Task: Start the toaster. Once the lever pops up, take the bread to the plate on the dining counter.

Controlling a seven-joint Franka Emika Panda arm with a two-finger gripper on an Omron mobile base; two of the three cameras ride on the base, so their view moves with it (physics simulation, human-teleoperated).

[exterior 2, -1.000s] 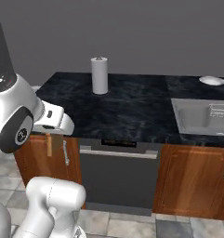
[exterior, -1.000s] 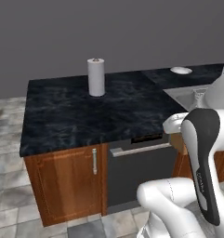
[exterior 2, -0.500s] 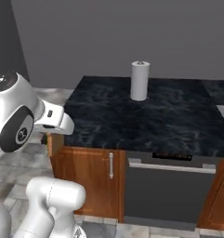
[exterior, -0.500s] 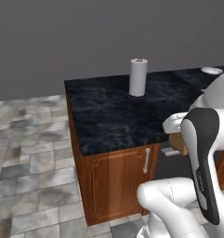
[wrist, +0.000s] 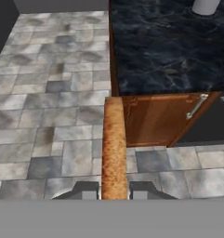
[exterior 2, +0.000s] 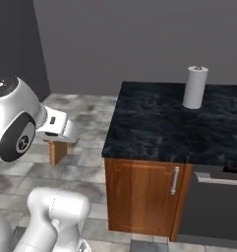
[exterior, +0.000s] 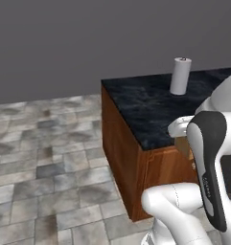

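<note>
I have the tiled floor (exterior: 45, 158) filling most of what lies left of the desk (exterior 2: 174, 125), grey stone squares running up to a plain grey wall (exterior 2: 139, 39). The desk is my landmark: a black marbled top over wood-brown panels, seen corner-on in both base views. Under its near edge there is a wooden cabinet door (exterior 2: 142, 197) with a slim metal handle (exterior 2: 175, 180), and just right of that door a dark appliance front (exterior 2: 213, 206).

My arm is folded close to the base, short of the desk's near corner, its white links and dark joints stacked low in the base views. In the right base view the wrist points out over the floor to the left of the desk, level with the cabinet rather than above the top.

A white paper towel roll (exterior 2: 194, 87) stands upright on the desk top, towards its far side, well apart from the arm.

The hand (wrist: 114, 189) is clenched on the bread (wrist: 114, 148), which I see edge-on in the hand view as a tan-brown slab rising from between the two dark fingertips (wrist: 85, 189). The slice hangs over the floor, just off the desk's near corner, not over the top. In the right base view a bit of the brown slice (exterior 2: 56, 150) shows beneath the wrist.
</note>
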